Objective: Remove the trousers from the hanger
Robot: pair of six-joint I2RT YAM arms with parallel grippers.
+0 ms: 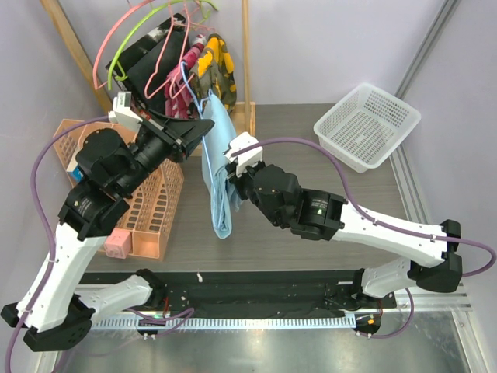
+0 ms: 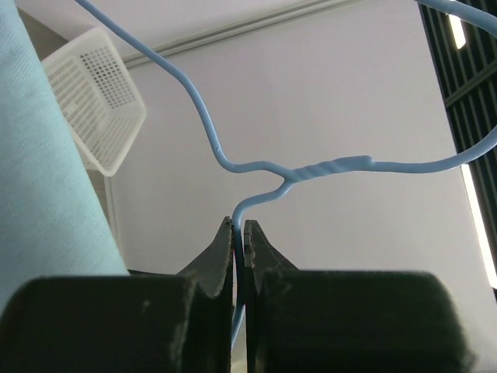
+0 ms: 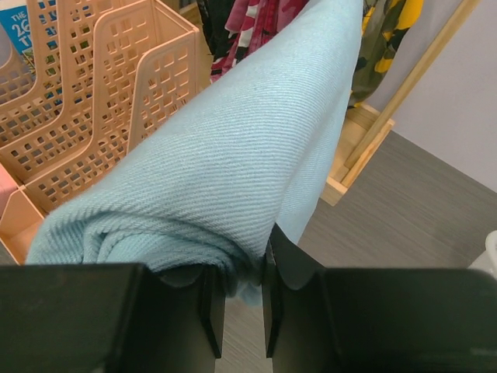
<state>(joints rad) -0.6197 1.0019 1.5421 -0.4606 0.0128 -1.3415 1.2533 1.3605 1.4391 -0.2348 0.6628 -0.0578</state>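
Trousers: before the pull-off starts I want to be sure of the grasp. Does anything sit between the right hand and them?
Nothing visible does. The right hand is shut on the folded edge of the trousers, cloth directly in its grip, while the left hand pinches the hanger wire. The peach organizers stand beside, not between.

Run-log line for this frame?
left gripper: shut on hanger | right gripper: shut on trousers | trousers hang from hanger | removal not yet done
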